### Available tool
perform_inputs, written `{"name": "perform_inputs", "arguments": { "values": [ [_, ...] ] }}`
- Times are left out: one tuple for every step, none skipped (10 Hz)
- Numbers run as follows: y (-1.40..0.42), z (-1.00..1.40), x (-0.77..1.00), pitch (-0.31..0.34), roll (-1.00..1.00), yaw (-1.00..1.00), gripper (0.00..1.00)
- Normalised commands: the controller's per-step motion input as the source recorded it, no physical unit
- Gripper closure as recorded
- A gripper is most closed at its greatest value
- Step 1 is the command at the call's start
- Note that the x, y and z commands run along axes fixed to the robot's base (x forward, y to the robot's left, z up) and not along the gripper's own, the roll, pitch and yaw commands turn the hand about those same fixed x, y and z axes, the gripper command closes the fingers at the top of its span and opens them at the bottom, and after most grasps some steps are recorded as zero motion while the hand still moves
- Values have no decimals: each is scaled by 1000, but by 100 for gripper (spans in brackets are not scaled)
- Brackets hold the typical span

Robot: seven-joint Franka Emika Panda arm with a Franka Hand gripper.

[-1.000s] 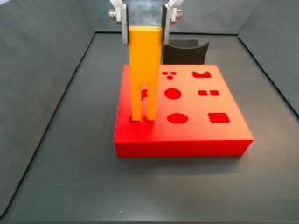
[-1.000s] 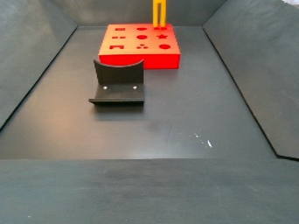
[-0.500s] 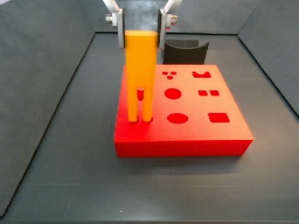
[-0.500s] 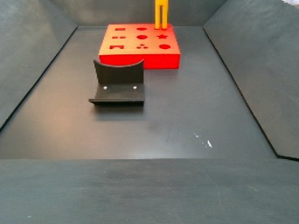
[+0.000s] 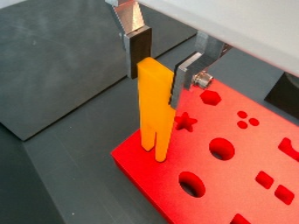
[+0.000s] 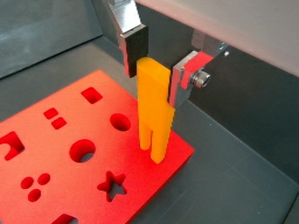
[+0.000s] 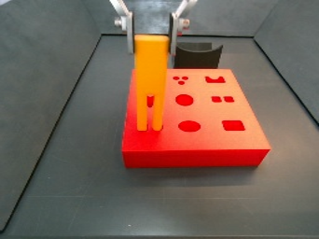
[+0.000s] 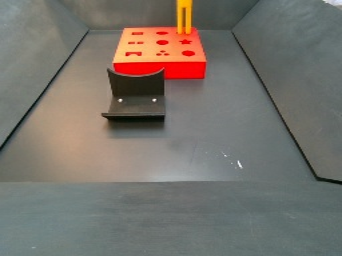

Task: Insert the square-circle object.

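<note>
The square-circle object [image 7: 149,79] is a tall orange-yellow bar standing upright with the tips of its two prongs at the holes in the red block [image 7: 206,140], near the block's left edge. It also shows in both wrist views [image 5: 155,105] [image 6: 155,105] and at the far end of a side view [image 8: 183,15]. My gripper [image 7: 152,30] is right above it, and its fingers straddle only the bar's top end [image 5: 160,83] [image 6: 159,80]. The jaws are closed on the bar, with the dark pad [image 6: 136,52] against it.
The red block [image 8: 147,62] has several shaped holes, among them circles, squares and a star [image 6: 111,184]. The dark grey curved holder [image 8: 135,92] stands on the floor beside the block, seen behind it in a side view [image 7: 197,53]. Grey walls enclose the floor.
My gripper has come down slightly with the bar, and no more of the bar's top now shows below the fingers. The bar has moved down and slightly left, to its holes in the block.
</note>
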Motion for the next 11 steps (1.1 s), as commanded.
{"name": "perform_inputs", "arguments": {
  "values": [
    [20, -97, 0, 0, 51, -123, 100],
    [0, -126, -31, 0, 41, -114, 100],
    [0, -129, -54, 0, 7, -103, 100],
    [0, -214, -14, 0, 24, -94, 100],
    [0, -397, -20, -4, 39, -100, 100],
    [0, -566, 0, -19, 10, -106, 100],
    [-9, -694, 0, -24, 0, -94, 100],
    [-3, -706, 0, -26, 0, -94, 100],
    [0, -674, 0, -19, 1, -100, 100],
    [-11, -586, 0, -6, 27, -97, 100],
    [-3, -497, 0, 0, 26, -100, 100]
  ]
}}
